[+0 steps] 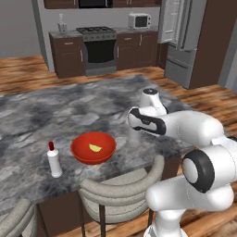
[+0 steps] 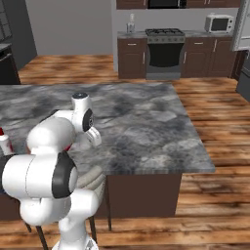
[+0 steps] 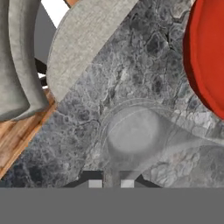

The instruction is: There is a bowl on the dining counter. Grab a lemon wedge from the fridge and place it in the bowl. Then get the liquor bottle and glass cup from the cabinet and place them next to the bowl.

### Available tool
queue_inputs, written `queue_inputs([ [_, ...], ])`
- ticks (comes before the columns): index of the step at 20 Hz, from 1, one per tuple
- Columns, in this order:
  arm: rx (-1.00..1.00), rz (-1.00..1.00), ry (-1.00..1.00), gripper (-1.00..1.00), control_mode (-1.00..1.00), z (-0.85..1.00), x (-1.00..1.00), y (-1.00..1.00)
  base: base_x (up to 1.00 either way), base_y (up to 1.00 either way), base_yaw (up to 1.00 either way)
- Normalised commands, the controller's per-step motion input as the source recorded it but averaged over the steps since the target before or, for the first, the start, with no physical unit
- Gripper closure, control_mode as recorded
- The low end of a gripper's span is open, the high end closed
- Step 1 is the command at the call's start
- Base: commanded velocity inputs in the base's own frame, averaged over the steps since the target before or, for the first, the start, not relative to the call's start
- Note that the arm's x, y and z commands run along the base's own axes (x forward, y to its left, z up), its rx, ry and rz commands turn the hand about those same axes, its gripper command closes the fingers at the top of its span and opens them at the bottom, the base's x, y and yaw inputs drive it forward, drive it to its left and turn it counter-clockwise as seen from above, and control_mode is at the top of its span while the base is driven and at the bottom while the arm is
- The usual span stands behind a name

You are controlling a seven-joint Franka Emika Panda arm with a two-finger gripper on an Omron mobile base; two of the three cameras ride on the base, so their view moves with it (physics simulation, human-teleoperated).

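Marble dining counter (image 1: 55, 111) carries an upright glass cup (image 3: 133, 131), rim upward, nipped by nearly closed jaws.

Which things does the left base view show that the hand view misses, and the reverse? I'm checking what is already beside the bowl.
Left base view adds: the lemon wedge lying in the red bowl, the liquor bottle standing to its left, and the stove and fridge behind. Hand view adds: the gripper, tips close together, and a clear look at the glass cup on the counter just beyond them. Shared: the red bowl, the marble counter and a grey chair back.
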Motion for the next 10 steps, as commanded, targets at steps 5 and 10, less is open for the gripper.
queue_inputs([
  [5,-0.04,0.0,0.0,1.0,-1.0,-0.31,0.35,0.22,0.0,0.0,0.0],
  [10,-0.06,0.0,0.0,1.0,-1.0,-0.34,0.35,0.26,0.0,0.0,0.0],
])
